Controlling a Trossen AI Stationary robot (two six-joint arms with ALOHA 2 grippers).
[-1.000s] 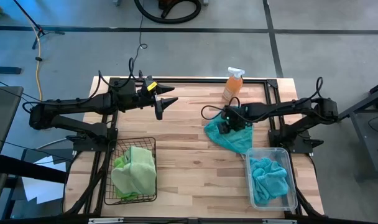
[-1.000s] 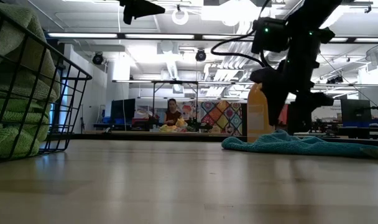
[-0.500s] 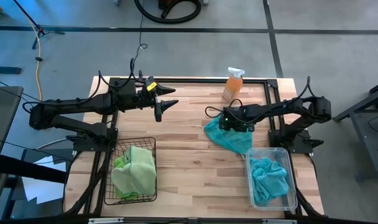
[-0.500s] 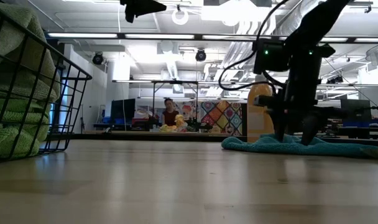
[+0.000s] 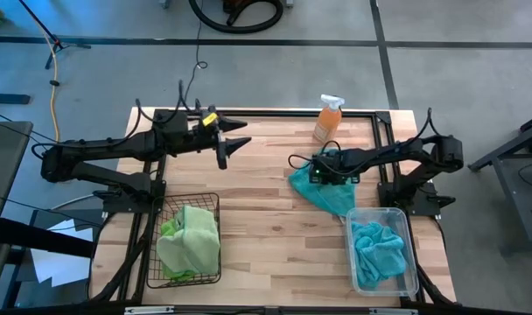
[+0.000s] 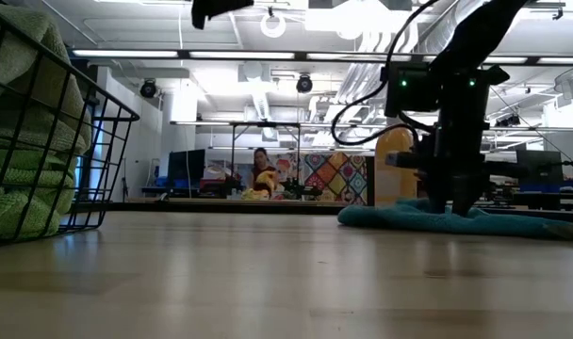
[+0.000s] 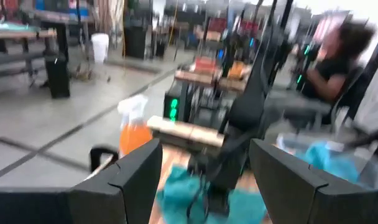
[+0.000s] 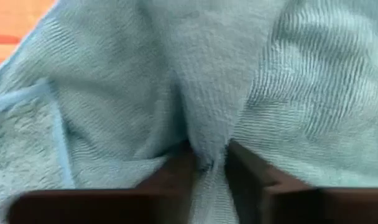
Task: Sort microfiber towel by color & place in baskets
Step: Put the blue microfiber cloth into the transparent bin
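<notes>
Right gripper (image 5: 317, 174) is pressed down onto the loose turquoise towel (image 5: 329, 194) at the right middle of the table (image 5: 266, 227), its two fingers (image 8: 170, 168) drawn together on a ridge of cloth pinched up between them (the right wrist view shows the fold wedged in the narrow gap). Judging by that, it bites near the towel's far part so the rest can hang free when lifted.

Nearest the table's front edge stand the baskets. The clear plastic basket (image 5: 381, 249) is at the near right, already holding a crumpled turquoise towel (image 5: 374, 248), and it sits just beyond the loose towel's near corner, so the carry looks short. The black wire basket (image 5: 185, 239) is at the near left, with lime green towels (image 5: 189, 239) piled in it, well apart from the working gripper.

Farther back, the left gripper (image 5: 234, 140) hangs above the far left of the table with its fingers spread and nothing between them, probably waiting. An orange spray bottle (image 5: 328, 118) stands at the far edge, just beyond the right gripper.
</notes>
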